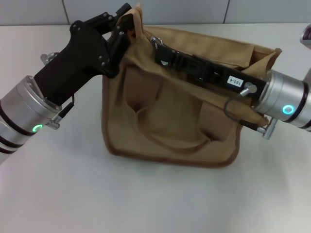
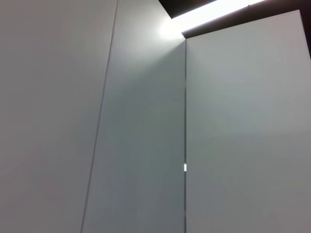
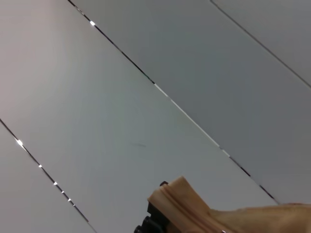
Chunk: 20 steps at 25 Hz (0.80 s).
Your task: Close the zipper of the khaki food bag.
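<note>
The khaki food bag stands upright on the white table, with its handle strap hanging on the near face. My left gripper is shut on the bag's top left corner, where the fabric peaks up. My right gripper reaches across the bag's top from the right. Its tip is shut at the small silver pull tab of the zipper, close to the left end. Behind my right arm the bag's mouth still gapes. The right wrist view shows only a tan fabric corner of the bag, at the bottom edge, against the grey wall panels. The left wrist view shows no bag.
The white table extends in front of and beside the bag. Grey wall panels stand behind it and fill both wrist views.
</note>
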Motion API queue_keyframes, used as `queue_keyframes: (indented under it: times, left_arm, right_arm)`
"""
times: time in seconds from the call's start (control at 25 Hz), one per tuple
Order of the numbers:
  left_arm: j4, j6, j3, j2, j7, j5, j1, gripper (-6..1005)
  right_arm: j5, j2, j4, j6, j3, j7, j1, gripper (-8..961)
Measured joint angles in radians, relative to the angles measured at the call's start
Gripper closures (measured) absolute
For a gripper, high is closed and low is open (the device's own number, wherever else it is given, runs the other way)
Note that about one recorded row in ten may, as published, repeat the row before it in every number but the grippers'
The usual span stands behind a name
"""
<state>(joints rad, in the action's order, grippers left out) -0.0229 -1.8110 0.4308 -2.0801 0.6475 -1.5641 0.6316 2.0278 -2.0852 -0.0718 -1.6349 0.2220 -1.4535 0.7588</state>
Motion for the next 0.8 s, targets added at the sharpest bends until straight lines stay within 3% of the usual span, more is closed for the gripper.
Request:
queue_keyframes:
  times: [0.16,0.8]
  left_arm:
    - [-0.007,-0.001,-0.040,0.001,0.002,0.001,-0.024,907]
    - [-0.043,-0.002,-0.137,0.008,0.007,0.004,-0.102,907]
  right_arm:
    - [0.000,0.003,-0.023,-0.013,0.000,-0.012,-0.039,954]
    - [-0.078,0.014,-0.237,-0.161,-0.004,-0.167,-0.254,955]
